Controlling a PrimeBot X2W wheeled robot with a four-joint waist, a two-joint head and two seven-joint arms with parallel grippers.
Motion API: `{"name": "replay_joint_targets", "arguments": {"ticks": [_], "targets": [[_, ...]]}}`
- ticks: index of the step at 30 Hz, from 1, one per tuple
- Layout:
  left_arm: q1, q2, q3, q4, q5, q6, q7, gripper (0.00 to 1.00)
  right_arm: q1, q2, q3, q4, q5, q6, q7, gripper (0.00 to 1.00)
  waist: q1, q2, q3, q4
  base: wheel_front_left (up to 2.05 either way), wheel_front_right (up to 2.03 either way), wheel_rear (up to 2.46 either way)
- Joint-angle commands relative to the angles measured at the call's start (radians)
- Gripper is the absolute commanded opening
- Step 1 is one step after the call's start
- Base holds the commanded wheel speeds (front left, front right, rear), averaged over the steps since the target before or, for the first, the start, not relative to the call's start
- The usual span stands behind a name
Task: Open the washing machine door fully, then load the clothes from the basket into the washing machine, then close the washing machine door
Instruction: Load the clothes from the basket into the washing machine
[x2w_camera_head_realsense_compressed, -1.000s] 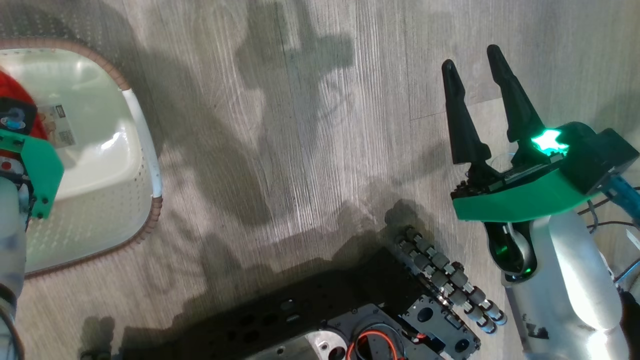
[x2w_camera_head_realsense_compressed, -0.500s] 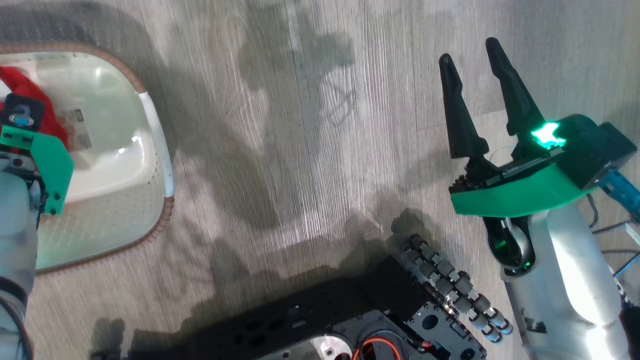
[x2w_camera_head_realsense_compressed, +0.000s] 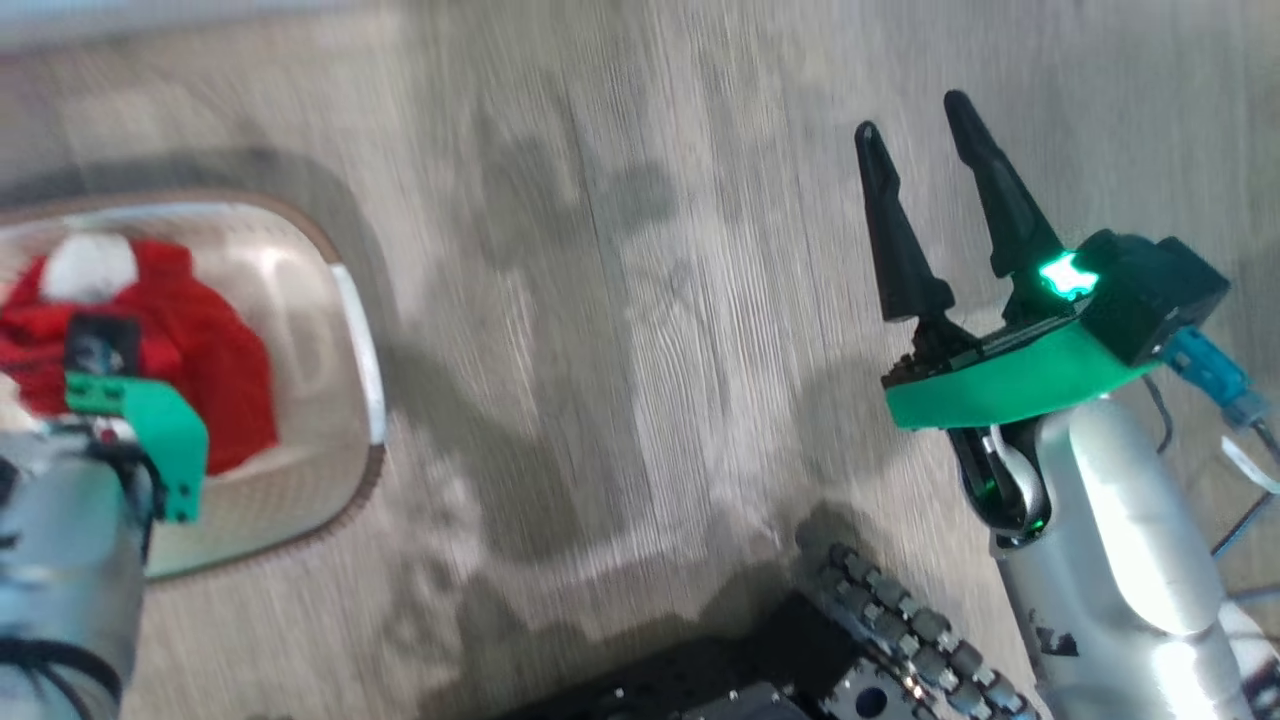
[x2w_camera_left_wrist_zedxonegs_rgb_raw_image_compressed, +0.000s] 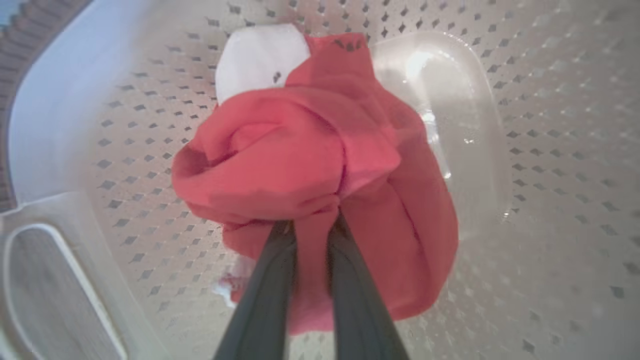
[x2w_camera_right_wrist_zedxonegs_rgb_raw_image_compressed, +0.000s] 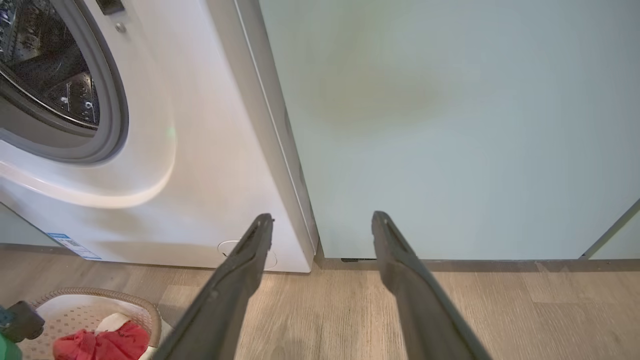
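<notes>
Clothes: one bright red bundle, bunched, lying inside the basket, with one small white patch at its far edge. Whether the red bundle is one garment or several cannot be told from the folds. Left gripper reaches down into the basket, and its jaws are clamped on a fold near the middle of the red bundle. Whether the bundle is off the basket bottom cannot be told. Right gripper hangs over bare floor, well apart from the basket, jaws apart and holding nothing. Its wrist view faces the washing machine: the steel drum shows uncovered inside the grey gasket, so door opening is judged done. The door itself is not pictured, so how far it swings is not confirmed. No cloth is seen in the visible part of the drum. Judged progress: step one done, and loading is at the pick-up of the red bundle. Left to do: carry it to the drum, release it, close the door. Count: basket 1, red bundle 1, washing machine 1, pale teal cabinet 1 beside the machine, grippers 2.
</notes>
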Motion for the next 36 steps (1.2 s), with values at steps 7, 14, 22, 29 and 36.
{"name": "replay_joint_targets", "arguments": {"ticks": [7, 14, 22, 29, 36], "targets": [[0.105, 0.002, 0.04, -0.005, -0.041, -0.002, -0.117, 0.0, 0.073, 0.001, 0.011, 0.018, -0.022, 0.0, -0.006, 1.0, 0.0, -0.0001, -0.212, 0.05, 0.0, 0.0, 0.0], [0.183, -0.022, 0.057, -0.152, -0.069, 0.012, -0.144, 0.0, 0.115, 0.001, 0.001, 0.048, -0.04, 0.0, -0.006, 1.0, 0.0, -0.0001, -0.343, 0.095, 0.0, 0.0, 0.0], [0.339, -0.044, 0.084, -0.481, -0.07, 0.024, -0.145, 0.0, 0.173, 0.001, -0.011, 0.081, -0.054, 0.0, -0.006, 1.0, 0.0, -0.0001, -0.478, 0.143, 0.0, 0.0, 0.0], [0.475, -0.076, 0.094, -0.783, -0.043, 0.027, -0.145, 0.0, 0.226, 0.001, -0.034, 0.102, -0.068, 0.0, -0.006, 1.0, 0.0, -0.0001, -0.59, 0.178, 0.0, 0.0, 0.0], [0.594, -0.119, 0.111, -1.031, -0.032, 0.024, -0.145, 0.0, 0.261, 0.001, -0.025, 0.113, -0.075, 0.0, -0.006, 1.0, 0.0, -0.0001, -0.669, 0.196, 0.0, 0.0, 0.0]]}}
